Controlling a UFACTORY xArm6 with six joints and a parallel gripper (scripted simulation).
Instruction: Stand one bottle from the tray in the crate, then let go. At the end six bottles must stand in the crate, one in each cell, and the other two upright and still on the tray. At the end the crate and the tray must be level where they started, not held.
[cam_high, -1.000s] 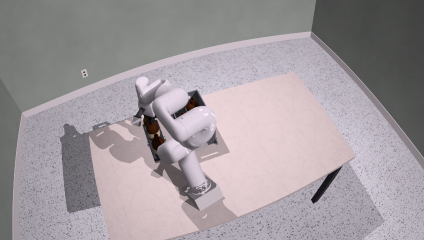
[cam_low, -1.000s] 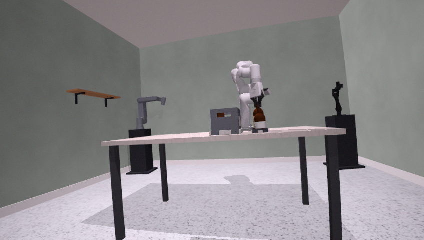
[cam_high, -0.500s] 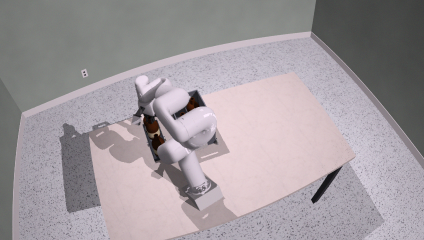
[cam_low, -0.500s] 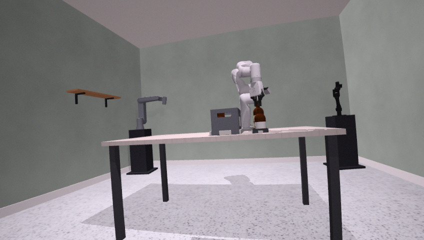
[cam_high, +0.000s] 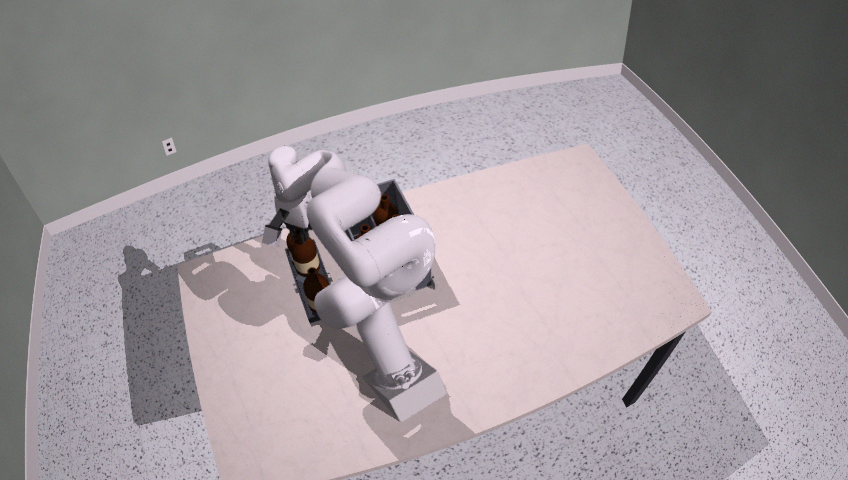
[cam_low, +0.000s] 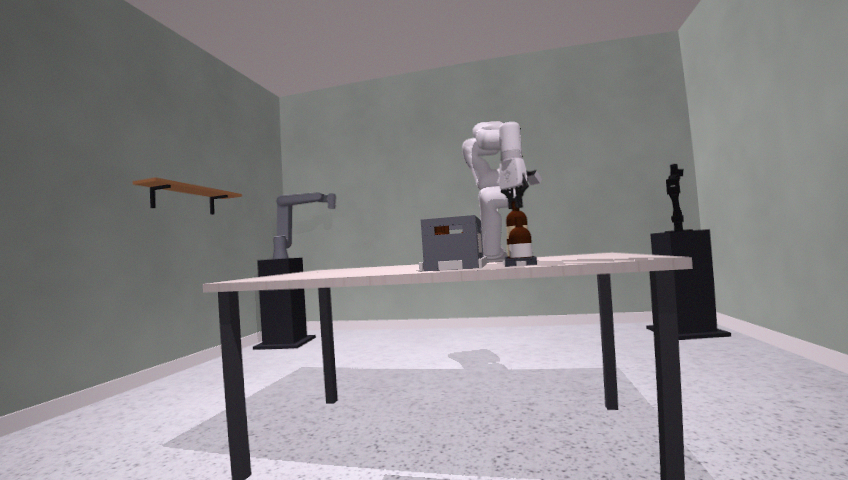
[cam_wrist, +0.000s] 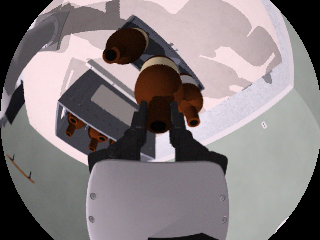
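Note:
My gripper (cam_high: 296, 230) (cam_low: 515, 199) (cam_wrist: 158, 110) is shut on the neck of a brown bottle (cam_high: 304, 252) (cam_low: 515, 218) (cam_wrist: 156, 86) with a cream label. It holds the bottle upright, lifted a little above the dark tray (cam_high: 311, 319) (cam_low: 521, 260). Two more brown bottles (cam_wrist: 124, 47) (cam_wrist: 190, 102) stand on the tray; one of them (cam_high: 313, 284) (cam_low: 520, 240) also shows in the top and exterior views. The grey crate (cam_high: 399, 196) (cam_low: 450, 242) (cam_wrist: 100, 99) stands right beside the tray, with bottle necks (cam_high: 383, 205) (cam_wrist: 96, 138) showing in its cells. My arm hides much of the crate.
The crate and tray stand on a pale table (cam_high: 535, 267) (cam_low: 357, 276) near its back edge. My arm's base (cam_high: 410, 392) sits at the front edge. Off the table stand a grey arm on a pedestal (cam_low: 290, 214), a black arm on another and a wall shelf (cam_low: 184, 188).

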